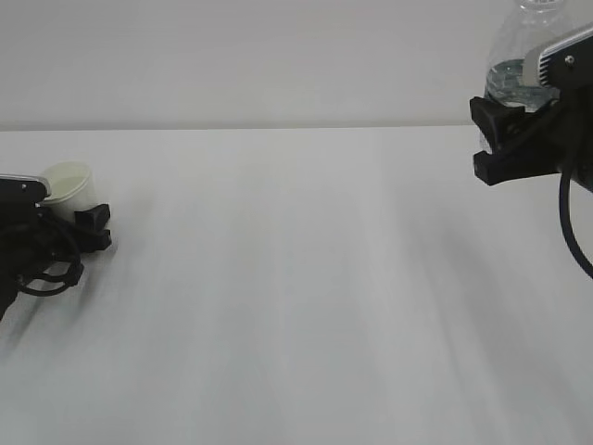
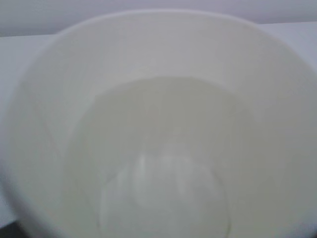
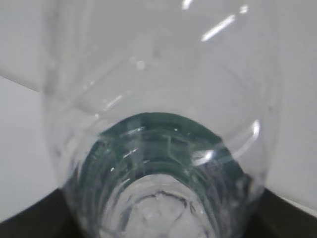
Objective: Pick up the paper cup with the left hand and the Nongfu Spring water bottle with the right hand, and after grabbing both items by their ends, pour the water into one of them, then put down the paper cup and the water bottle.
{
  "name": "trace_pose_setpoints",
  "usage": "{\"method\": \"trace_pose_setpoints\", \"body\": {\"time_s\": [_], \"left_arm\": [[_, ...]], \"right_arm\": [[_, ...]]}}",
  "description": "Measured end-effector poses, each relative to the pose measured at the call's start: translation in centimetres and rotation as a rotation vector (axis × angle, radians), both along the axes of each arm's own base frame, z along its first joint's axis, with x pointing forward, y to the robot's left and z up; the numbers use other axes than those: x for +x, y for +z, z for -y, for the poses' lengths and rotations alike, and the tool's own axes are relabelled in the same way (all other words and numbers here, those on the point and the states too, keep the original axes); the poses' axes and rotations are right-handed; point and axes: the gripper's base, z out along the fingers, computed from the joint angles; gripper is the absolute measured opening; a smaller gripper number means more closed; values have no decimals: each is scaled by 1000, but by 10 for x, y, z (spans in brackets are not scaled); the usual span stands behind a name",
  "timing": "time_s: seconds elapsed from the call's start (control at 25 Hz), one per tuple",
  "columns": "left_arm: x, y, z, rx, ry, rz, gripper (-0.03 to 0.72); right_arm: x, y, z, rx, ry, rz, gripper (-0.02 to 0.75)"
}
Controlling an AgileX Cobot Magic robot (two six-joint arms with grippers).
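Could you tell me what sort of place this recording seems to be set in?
Probably a robot lab or test bench, not a home: a bare white table against a plain white wall, with the left gripper holding a paper cup and the right gripper holding a water bottle.

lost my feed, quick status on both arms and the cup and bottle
Left gripper shut on paper cup, low at table level. Right gripper shut on water bottle, raised. Nothing between them.

The paper cup [image 1: 70,182] sits at the frame's left edge, in the left hand [image 1: 90,228]. The Nongfu Spring water bottle [image 1: 521,51] is at upper right, in the right hand [image 1: 500,139], above the table [image 1: 306,297].
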Motion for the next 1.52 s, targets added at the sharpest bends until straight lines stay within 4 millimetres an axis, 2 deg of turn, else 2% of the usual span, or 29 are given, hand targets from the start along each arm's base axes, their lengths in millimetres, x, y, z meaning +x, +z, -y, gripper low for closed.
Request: {"method": "trace_pose_setpoints", "body": {"time_s": [0.36, 0.64, 0.88, 1.28, 1.52], "left_arm": [[0, 0, 0, 0, 0, 1, 454], [0, 1, 0, -1, -1, 14, 577], [0, 0, -1, -3, 9, 11, 595], [-33, 4, -2, -6, 28, -59, 593], [-51, 15, -3, -8, 43, -80, 593]], "right_arm": [[0, 0, 0, -1, 0, -3, 468], [0, -1, 0, 6, 0, -8, 467], [0, -1, 0, 7, 0, -9, 467], [0, -1, 0, 9, -1, -9, 467], [0, -1, 0, 14, -1, -10, 467]]}}
